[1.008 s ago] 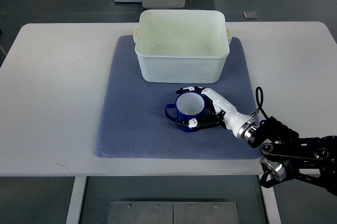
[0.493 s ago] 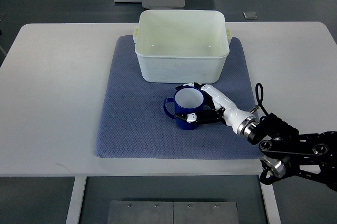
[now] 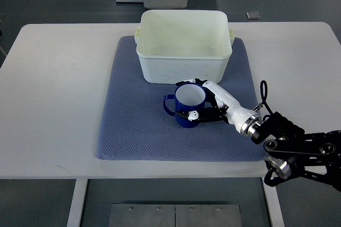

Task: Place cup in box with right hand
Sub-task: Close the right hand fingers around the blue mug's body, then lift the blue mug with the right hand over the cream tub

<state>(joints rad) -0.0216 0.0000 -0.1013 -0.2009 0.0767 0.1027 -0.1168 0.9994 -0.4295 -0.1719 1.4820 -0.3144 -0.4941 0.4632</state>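
As you look down, your right hand [image 3: 209,102] is wrapped around the blue cup [image 3: 187,105] — fingers clamped on its wall, cup upright over the grey-blue mat [image 3: 133,126], handle pointing left, just in front of the white box [image 3: 184,47] — mat on the white table [image 3: 58,88]

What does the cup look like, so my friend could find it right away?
Start at the white table, then the blue-grey mat in its middle. Just in front of the white box stands the cup, with the right hand wrapped around it. It is the only dark blue thing, white inside, handle pointing left.
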